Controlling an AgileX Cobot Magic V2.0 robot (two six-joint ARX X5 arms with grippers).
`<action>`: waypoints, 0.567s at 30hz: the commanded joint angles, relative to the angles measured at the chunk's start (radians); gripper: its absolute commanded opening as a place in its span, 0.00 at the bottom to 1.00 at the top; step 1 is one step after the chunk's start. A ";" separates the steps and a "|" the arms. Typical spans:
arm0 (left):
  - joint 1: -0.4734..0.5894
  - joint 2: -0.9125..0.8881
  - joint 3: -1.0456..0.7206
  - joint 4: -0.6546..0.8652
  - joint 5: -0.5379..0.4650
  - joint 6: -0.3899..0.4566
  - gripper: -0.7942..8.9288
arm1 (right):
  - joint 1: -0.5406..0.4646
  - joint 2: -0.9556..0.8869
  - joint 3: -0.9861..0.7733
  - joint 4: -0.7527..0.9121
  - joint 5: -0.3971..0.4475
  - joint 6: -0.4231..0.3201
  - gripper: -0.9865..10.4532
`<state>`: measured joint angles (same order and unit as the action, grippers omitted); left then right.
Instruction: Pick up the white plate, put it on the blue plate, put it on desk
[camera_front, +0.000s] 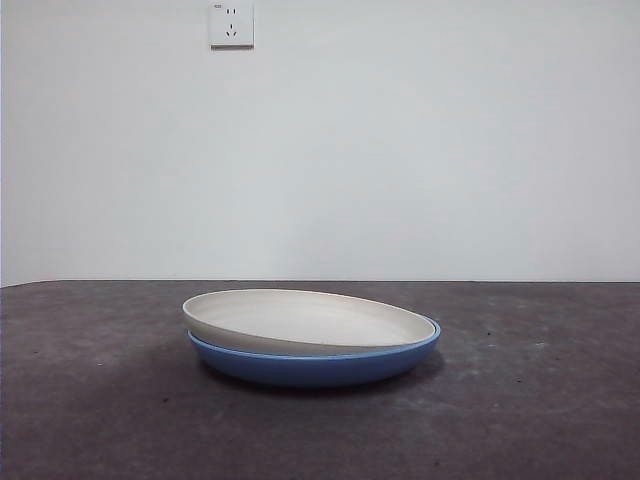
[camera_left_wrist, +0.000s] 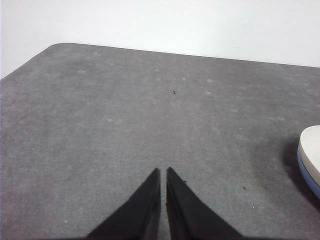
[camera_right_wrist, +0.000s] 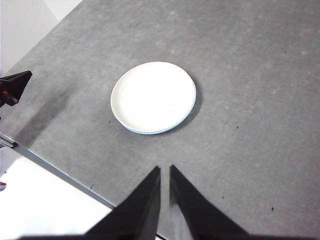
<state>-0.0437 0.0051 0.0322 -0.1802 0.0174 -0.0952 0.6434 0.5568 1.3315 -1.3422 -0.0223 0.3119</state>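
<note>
Cream on glossy blue: the white plate (camera_front: 305, 318) sits nested on the blue plate (camera_front: 315, 366), slightly tilted and off-centre, in the middle of the surface (camera_front: 90, 400), well in from every edge.

Both arms wait clear of the stack: the left pincer (camera_left_wrist: 163, 175) hangs over bare surface with its jaws together, the plates just showing at the side of its view, and the right pincer (camera_right_wrist: 164, 172), jaws also together, looks down from high near the surface's edge. The white plate looks stiff, light and smooth, likely to slip in a weak pinch and to chip if dropped. Its best hold, I judge, is the raised rim on the side where it overhangs the blue plate, one jaw above and one below. A wall socket (camera_front: 231, 24) sits behind.
</note>
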 joint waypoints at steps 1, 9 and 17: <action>0.000 -0.002 -0.021 -0.007 -0.003 0.003 0.10 | 0.009 0.003 0.010 -0.071 0.004 -0.006 0.11; 0.000 -0.002 -0.021 -0.007 -0.003 0.003 0.10 | 0.009 0.003 0.010 -0.071 0.004 -0.006 0.11; 0.000 -0.002 -0.021 -0.007 -0.003 0.003 0.10 | -0.038 0.003 0.008 -0.070 0.036 -0.125 0.11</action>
<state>-0.0437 0.0051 0.0326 -0.1802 0.0174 -0.0952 0.6136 0.5568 1.3312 -1.3418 0.0029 0.2699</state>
